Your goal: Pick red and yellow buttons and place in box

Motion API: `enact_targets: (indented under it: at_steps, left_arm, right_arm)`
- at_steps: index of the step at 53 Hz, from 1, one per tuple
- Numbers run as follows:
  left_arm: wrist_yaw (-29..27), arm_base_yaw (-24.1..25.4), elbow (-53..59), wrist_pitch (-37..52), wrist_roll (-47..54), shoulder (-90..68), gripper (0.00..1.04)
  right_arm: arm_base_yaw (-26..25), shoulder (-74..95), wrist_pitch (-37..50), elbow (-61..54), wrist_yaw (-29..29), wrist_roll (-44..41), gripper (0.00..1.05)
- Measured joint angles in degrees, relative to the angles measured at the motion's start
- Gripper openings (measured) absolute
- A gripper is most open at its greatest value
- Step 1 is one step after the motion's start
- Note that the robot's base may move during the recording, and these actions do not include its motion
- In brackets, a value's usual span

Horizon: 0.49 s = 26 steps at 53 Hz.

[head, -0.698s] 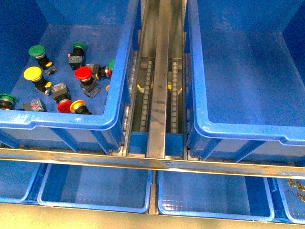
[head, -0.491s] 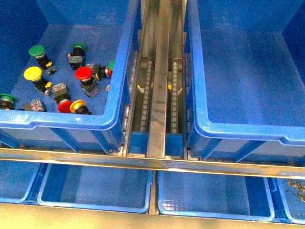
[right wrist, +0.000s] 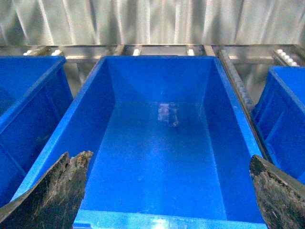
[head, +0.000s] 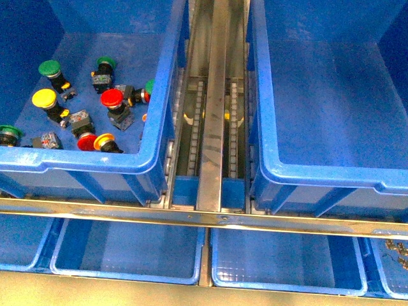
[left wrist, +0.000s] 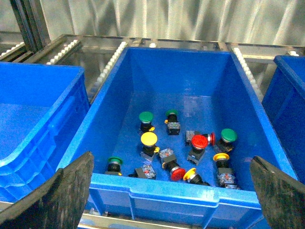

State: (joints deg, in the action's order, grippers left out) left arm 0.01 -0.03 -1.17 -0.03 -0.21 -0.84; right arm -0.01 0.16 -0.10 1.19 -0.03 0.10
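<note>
Red and yellow buttons lie mixed with green ones in the left blue bin (head: pixel 95 162). An upright red button (head: pixel 111 97) and an upright yellow button (head: pixel 44 98) stand on its floor. Another red button (head: pixel 86 142) and yellow button (head: pixel 103 141) lie tipped near the front wall. In the left wrist view I see the same yellow button (left wrist: pixel 148 139) and red button (left wrist: pixel 198 141). My left gripper (left wrist: pixel 171 160) hangs open above that bin's front rim. The box (head: pixel 319 173) at right has a bare floor. My right gripper (right wrist: pixel 169 157) is open over the box (right wrist: pixel 157 219). Neither gripper shows in the front view.
Green-capped buttons (head: pixel 49 68) sit among the others. A metal roller rail (head: pixel 213 108) runs between the two bins, and a metal bar (head: pixel 191 215) crosses in front. Shallow blue trays (head: pixel 124 252) sit below; the far right tray (head: pixel 395 248) holds small parts.
</note>
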Motion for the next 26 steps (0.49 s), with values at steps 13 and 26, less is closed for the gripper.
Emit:
enact_targets:
  at_steps: [13,26]
  left_arm:
    - [0.0,0.0,0.0,0.0,0.0,0.0,0.97]
    - [0.0,0.0,0.0,0.0,0.0,0.0,0.97]
  right_arm:
    - [0.0,0.0,0.0,0.0,0.0,0.0,0.99]
    - [0.0,0.0,0.0,0.0,0.0,0.0,0.99]
